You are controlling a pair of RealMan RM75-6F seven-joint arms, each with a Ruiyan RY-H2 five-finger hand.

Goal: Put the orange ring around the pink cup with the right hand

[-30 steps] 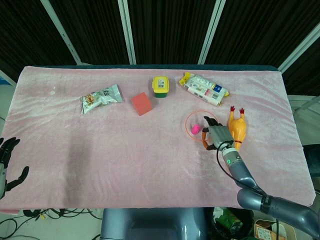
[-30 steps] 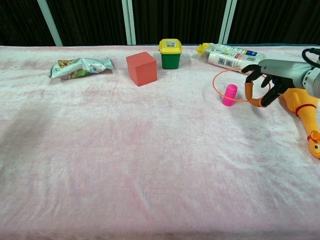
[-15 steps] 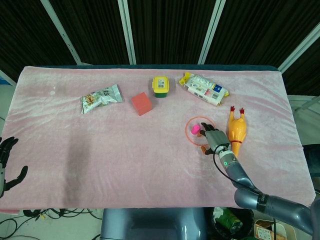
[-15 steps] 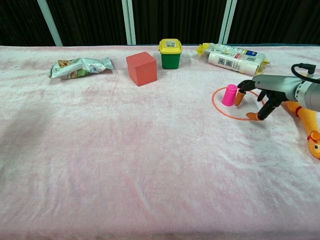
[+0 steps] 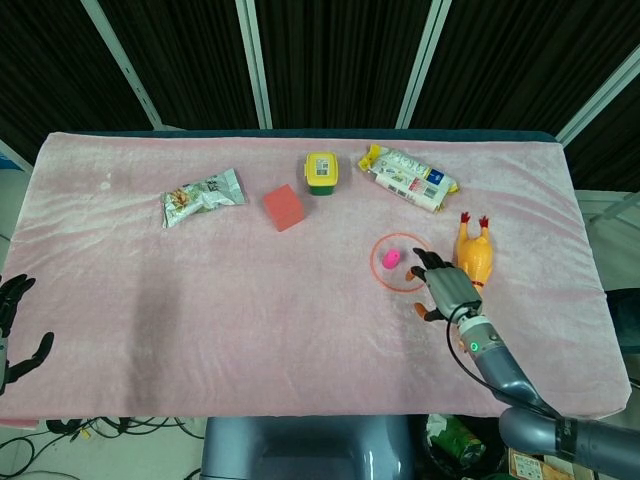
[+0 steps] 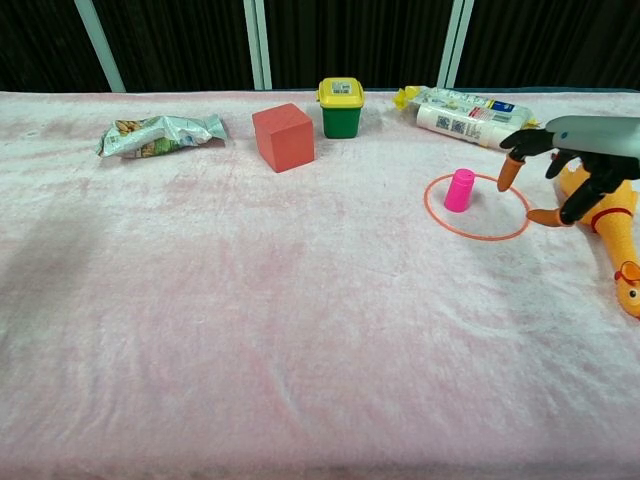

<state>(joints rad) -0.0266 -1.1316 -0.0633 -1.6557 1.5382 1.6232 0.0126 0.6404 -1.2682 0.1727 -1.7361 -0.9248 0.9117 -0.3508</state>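
The orange ring (image 6: 477,208) (image 5: 400,262) lies flat on the pink cloth, encircling the small pink cup (image 6: 459,190) (image 5: 391,259), which stands inside the ring's left part. My right hand (image 6: 571,172) (image 5: 447,290) hovers just right of the ring, fingers spread, holding nothing and clear of the ring. My left hand (image 5: 12,330) shows only in the head view, at the far left edge off the table, fingers apart and empty.
A rubber chicken (image 6: 611,230) lies right behind my right hand. At the back stand a red cube (image 6: 283,137), a green box with a yellow lid (image 6: 341,108), a snack bag (image 6: 160,133) and a white packet (image 6: 470,116).
My right hand lowered the ring over the cup, let it go and drew back to the right and up. The ring now lies flat around the cup.
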